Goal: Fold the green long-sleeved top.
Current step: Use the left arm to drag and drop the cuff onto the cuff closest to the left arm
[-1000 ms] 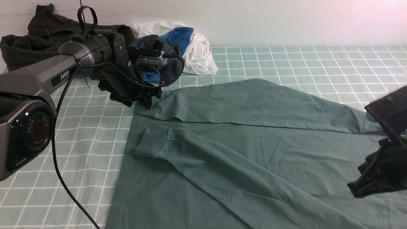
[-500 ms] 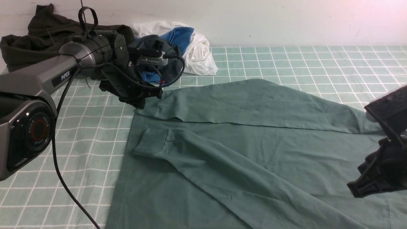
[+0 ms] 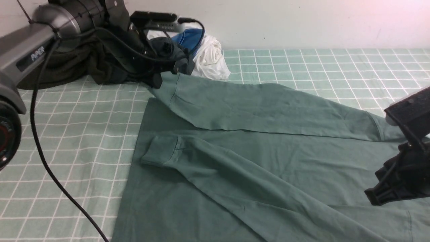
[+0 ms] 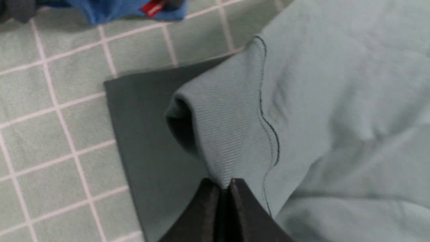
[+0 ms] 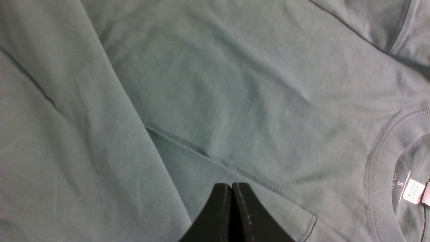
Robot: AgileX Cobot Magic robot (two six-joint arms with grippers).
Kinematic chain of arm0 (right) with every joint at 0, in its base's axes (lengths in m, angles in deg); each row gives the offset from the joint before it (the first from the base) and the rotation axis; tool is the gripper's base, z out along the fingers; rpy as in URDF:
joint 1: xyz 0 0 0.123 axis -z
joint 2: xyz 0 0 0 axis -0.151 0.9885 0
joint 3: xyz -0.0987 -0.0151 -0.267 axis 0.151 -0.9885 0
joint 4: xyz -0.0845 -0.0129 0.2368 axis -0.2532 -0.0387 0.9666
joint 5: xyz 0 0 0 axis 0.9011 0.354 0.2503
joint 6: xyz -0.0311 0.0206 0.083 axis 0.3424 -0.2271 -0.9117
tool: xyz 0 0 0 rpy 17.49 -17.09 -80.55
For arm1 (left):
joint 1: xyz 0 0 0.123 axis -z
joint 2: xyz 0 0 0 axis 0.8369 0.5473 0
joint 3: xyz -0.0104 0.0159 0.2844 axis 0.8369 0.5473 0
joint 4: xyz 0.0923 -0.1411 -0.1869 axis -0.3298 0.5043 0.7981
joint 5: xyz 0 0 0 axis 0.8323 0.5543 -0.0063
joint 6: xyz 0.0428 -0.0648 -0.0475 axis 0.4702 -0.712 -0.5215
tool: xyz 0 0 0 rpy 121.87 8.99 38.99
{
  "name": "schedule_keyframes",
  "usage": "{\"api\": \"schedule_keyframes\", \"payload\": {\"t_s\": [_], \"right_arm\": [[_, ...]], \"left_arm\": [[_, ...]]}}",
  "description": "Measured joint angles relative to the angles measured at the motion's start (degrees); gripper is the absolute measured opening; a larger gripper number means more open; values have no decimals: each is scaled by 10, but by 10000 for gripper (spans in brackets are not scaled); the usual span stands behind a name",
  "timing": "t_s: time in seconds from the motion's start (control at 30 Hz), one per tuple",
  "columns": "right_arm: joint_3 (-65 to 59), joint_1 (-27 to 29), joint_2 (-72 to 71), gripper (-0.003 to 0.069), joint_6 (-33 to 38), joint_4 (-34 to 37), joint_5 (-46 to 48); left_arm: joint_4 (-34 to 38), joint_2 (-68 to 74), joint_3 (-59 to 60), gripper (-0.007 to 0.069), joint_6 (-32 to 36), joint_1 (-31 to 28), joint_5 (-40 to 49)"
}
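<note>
front: i see the green top [image 3: 268, 161] spread flat on the checked tablecloth [image 3: 84, 134]. my left claw [image 3: 157, 80] holds the far sleeve [image 3: 255, 104] up by its end, and the right claw [image 3: 371, 199] hovers over the top.

left wrist: the ribbed cuff [image 4: 228, 127] is pinched between 2 black tips.

right wrist: tips pressed together, empty, above smooth knit beside the ribbed collar [image 5: 379, 174].

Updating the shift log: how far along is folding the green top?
Done: the green top lies spread flat, near sleeve laid across its body. In hand: the left gripper, shut on the far sleeve's cuff, holds it raised. Left: laying that sleeve and folding the body; the right gripper hangs shut.
</note>
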Motion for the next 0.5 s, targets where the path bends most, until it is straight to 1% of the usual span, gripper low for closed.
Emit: {"api": "schedule_keyframes", "payload": {"t_s": [0.03, 0.07, 0.1, 0.13, 0.17, 0.27, 0.4, 0.47, 0.5], "right_arm": [[0, 0, 0, -14, 0, 1, 0], [0, 0, 0, -14, 0, 4, 0], [0, 0, 0, -14, 0, 4, 0], [0, 0, -4, -14, 0, 11, 0], [0, 0, -5, -14, 0, 12, 0], [0, 0, -32, -14, 0, 20, 0], [0, -4, -80, -14, 0, 22, 2], [0, -9, -94, -14, 0, 22, 5], [0, -20, -111, -14, 0, 22, 8]], "left_arm": [[1, -7, 0, 7, 0, 1, 4], [14, -34, 0, 7, 2, 4, 36], [16, -37, 0, 7, 2, 4, 40], [31, -67, 6, 7, 2, 5, 67], [33, -67, 7, 7, 2, 5, 69], [69, -137, 54, 7, 0, 5, 77], [119, -235, 166, 7, 0, 5, 65], [131, -268, 215, 7, 1, 5, 59], [137, -299, 267, 7, 5, 5, 54]]}}
